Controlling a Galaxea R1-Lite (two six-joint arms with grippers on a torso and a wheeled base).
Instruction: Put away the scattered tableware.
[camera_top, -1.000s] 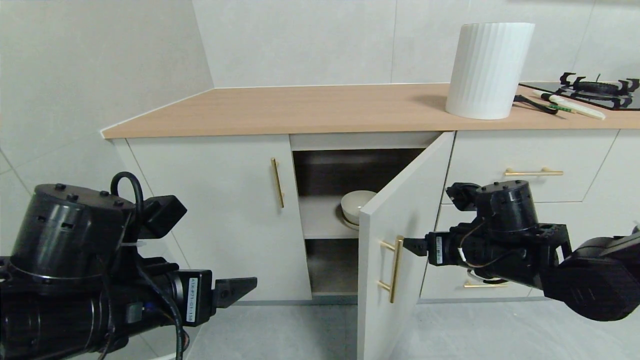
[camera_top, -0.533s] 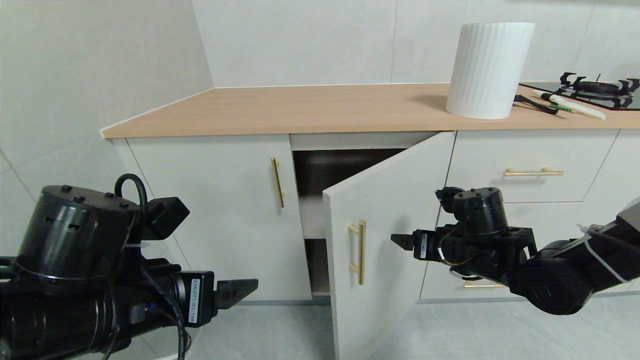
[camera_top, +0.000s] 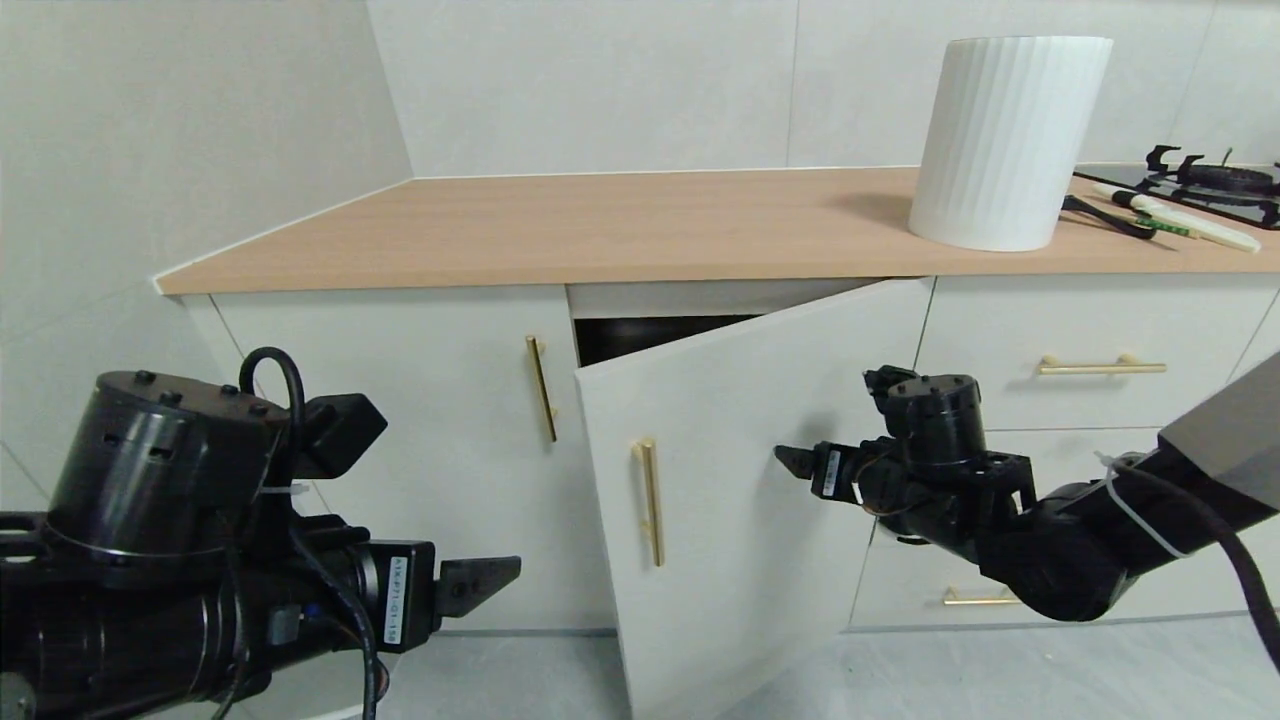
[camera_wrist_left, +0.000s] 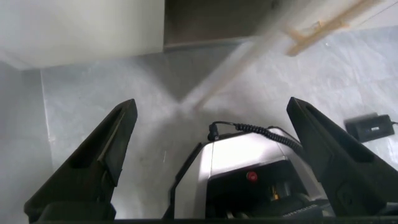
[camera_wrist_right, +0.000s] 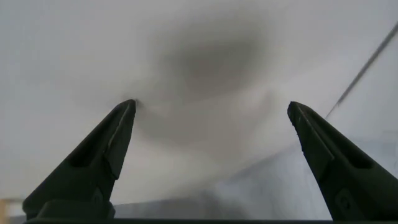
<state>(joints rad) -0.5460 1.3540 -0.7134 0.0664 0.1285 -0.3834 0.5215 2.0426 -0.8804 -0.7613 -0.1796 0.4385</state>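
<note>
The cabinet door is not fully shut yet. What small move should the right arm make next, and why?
Probably push the cabinet door inward with the right gripper until it sits flush. The door stands ajar, a dark gap shows above it, and the open fingers are at its face.

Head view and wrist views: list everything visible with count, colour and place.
countertop: one, light wood, along the tiled wall.
ribbed container: one, white, on the countertop's right part.
utensils: at least two, black and white-green, beside the container.
stove burner: one, black, far right.
ajar cabinet door: one, white with gold handle, below the countertop.
closed cabinet door: one, white with gold handle, left of it.
drawer fronts: two, white with gold handles, right of it.
left gripper: black, open, low over the grey floor.
right gripper: black, open, at the ajar door's outer face.
</note>
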